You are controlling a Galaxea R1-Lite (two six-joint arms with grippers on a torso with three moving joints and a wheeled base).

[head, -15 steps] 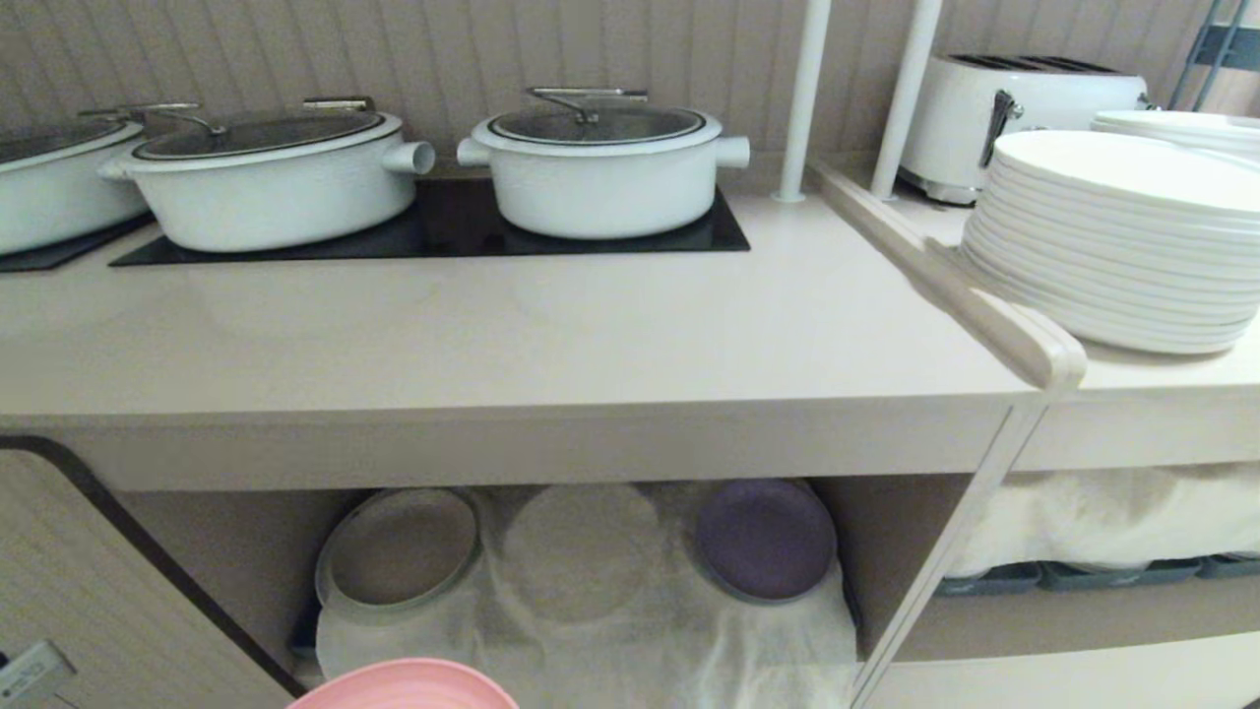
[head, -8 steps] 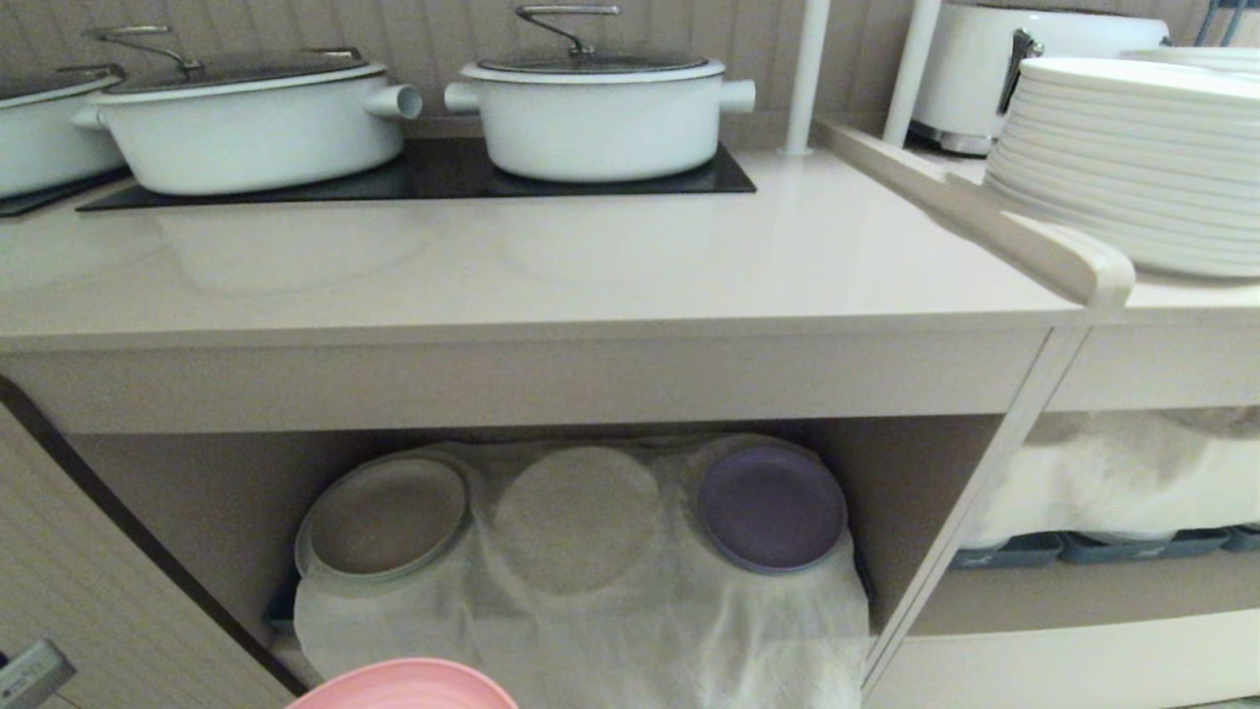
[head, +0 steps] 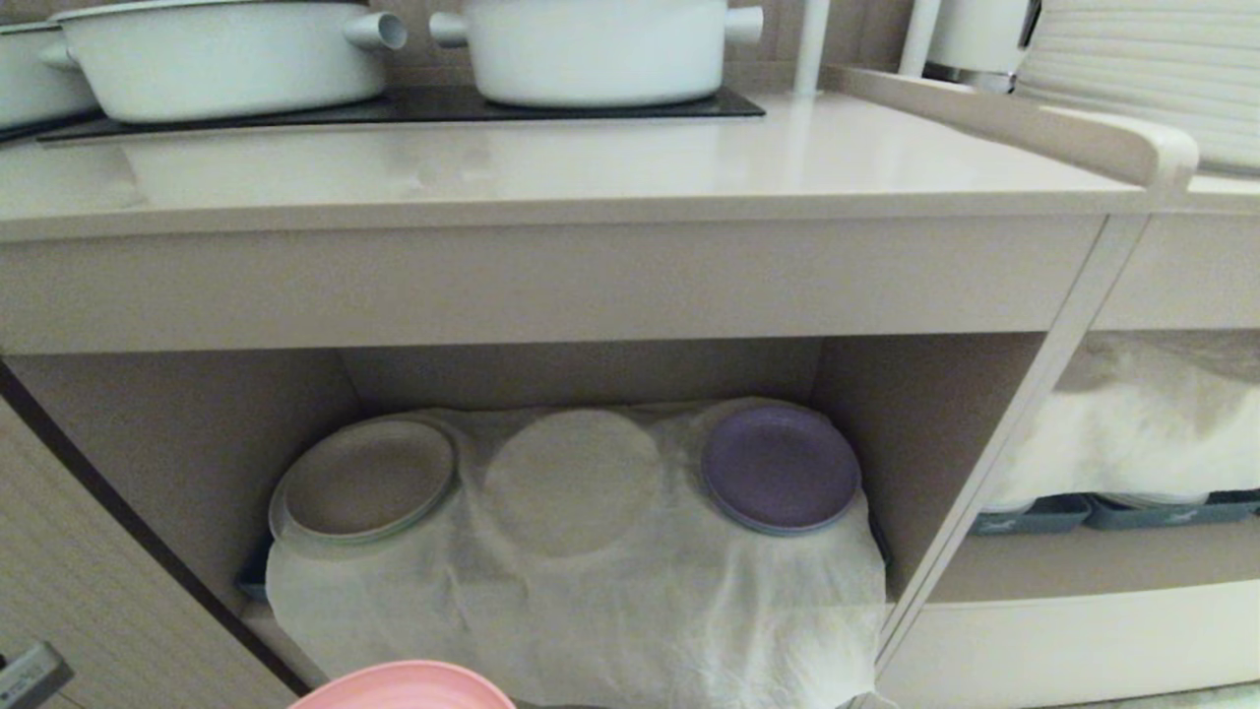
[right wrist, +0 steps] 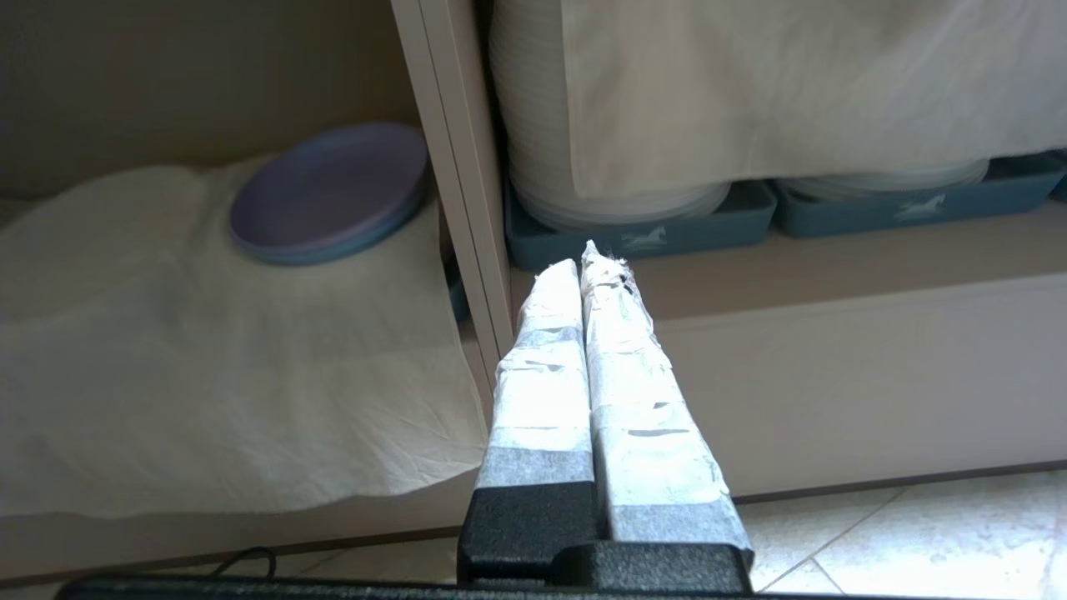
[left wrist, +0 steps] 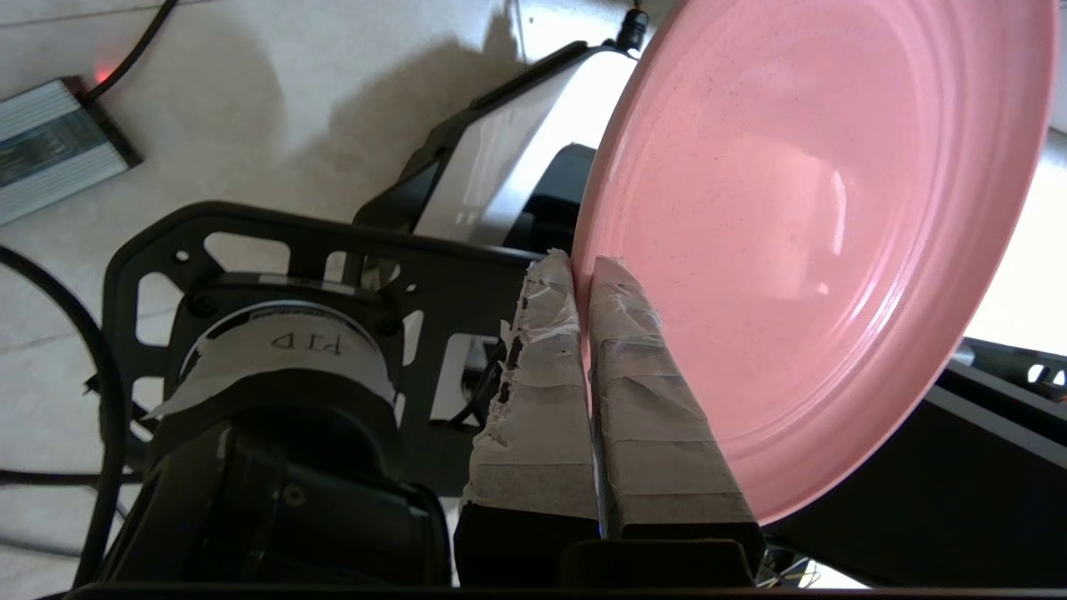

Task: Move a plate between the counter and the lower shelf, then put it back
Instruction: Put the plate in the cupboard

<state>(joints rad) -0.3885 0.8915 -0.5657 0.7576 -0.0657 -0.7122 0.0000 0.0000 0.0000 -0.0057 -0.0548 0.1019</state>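
Only a thin part of the rim of the pink plate [left wrist: 800, 242] is being held by the left gripper [left wrist: 582, 271], whose jaws are clamped together on that edge. In the head view the plate [head: 404, 686] is being seen just at the low edge of the picture, in front of the lower shelf [head: 177, 433] and below the counter [head: 551, 162], touching neither of them. The right gripper [right wrist: 586, 260] is being kept idle near the shelf divider [right wrist: 454, 208], its jaws pressed together on nothing.

Several risks are being judged from here. The plate is being carried by one edge only, so it is probably being pulled down by its own weight; with a smooth plastic rim it could be turning or slipping out of the taped jaws. The white cloth [head: 581, 591] is lying loose and is hanging over the front of the shelf board, so it could be caught and dragged by the plate rim when the plate is being pushed in. A beige plate [head: 364, 480] and a purple plate [head: 781, 468] are already lying on the cloth, with a round shape under the cloth [head: 571, 480] between them, so little free room is being left and a neighbour could be knocked. The thick front edge of the counter could also be struck if the plate is being brought in too high.
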